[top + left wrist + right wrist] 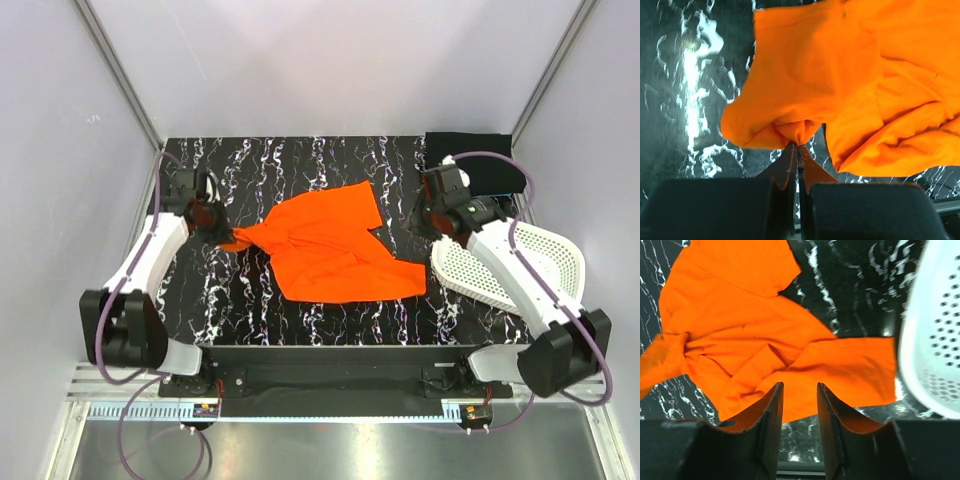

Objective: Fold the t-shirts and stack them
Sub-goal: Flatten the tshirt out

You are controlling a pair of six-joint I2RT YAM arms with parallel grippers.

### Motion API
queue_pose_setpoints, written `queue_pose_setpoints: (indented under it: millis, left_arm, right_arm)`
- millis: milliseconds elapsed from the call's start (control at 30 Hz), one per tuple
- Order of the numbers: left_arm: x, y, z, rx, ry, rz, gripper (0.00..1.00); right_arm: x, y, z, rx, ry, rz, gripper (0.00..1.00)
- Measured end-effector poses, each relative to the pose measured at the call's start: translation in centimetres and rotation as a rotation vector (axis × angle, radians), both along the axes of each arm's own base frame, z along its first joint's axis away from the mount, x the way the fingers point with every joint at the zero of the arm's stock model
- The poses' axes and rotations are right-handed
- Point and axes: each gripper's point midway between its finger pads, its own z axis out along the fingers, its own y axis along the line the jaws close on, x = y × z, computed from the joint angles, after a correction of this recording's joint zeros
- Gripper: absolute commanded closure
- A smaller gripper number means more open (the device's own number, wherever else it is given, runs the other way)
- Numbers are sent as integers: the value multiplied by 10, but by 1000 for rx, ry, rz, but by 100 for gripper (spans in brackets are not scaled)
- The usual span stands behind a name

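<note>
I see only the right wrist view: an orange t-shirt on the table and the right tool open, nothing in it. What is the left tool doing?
Observer: The left tool is shut on a bunched piece of the orange t-shirt, at its left end.
Operator: Is there a second shirt somewhere?
Observer: Yes, the black t-shirt lies at the far right corner of the table, behind the right arm.
Operator: And the white thing at my right?
Observer: It is a perforated white basket; the right arm passes above it.
</note>
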Motion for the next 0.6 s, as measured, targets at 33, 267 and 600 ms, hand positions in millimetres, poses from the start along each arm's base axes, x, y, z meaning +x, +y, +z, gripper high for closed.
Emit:
queue_pose_setpoints:
  millis: [33,267,600]
  left_arm:
    - [-6,0,0,-2,-8,5,100]
    - [-31,-3,2,-39,-72,10,100]
    - [-52,-17,-7,-117,-118,-38,100]
  right_arm:
    - [3,9,0,4,5,2,60]
    - [10,91,-55,64,186,-42,65]
    - [15,129,-129,60,445,-307,70]
